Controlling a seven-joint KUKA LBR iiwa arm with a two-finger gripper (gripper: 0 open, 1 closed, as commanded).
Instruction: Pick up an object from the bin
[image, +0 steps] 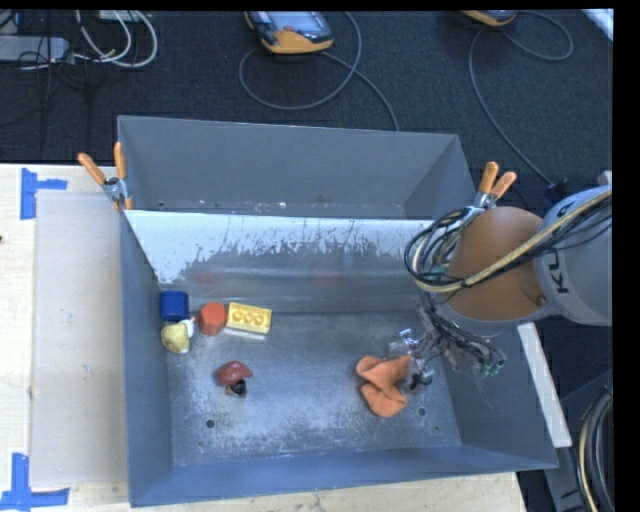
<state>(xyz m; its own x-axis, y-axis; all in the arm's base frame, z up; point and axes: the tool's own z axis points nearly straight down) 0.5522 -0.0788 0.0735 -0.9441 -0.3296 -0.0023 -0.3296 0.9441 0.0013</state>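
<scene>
A crumpled orange object (383, 387), soft-looking and folded into two lobes, lies on the floor of the grey metal bin (300, 450), right of centre and nearer the front wall than the back. The end effector (418, 362) of the KUKA arm hangs at the object's upper right edge, close against its upper lobe; whether it touches the object cannot be told from above, and whether it is open or closed cannot be told either, as dark metal parts and wiring crowd the tip. The object's long axis runs roughly from the back of the bin toward the front, tilted a little, its upper lobe pointing toward the end effector and its rounder lower lobe toward the front wall. Above the tip, the wrist's orange cover (495, 270) and a loop of black and yellow cables (436, 250) lean in over the right wall.

Well apart, near the left wall, sits a small group: a blue block (173, 304), a pale yellow piece (176, 338) just below it, a red-orange piece (212, 319) beside both, and a yellow studded brick (248, 318) touching or nearly touching that. A dark red piece (233, 375) lies alone nearer the front, between the group and the orange object
</scene>
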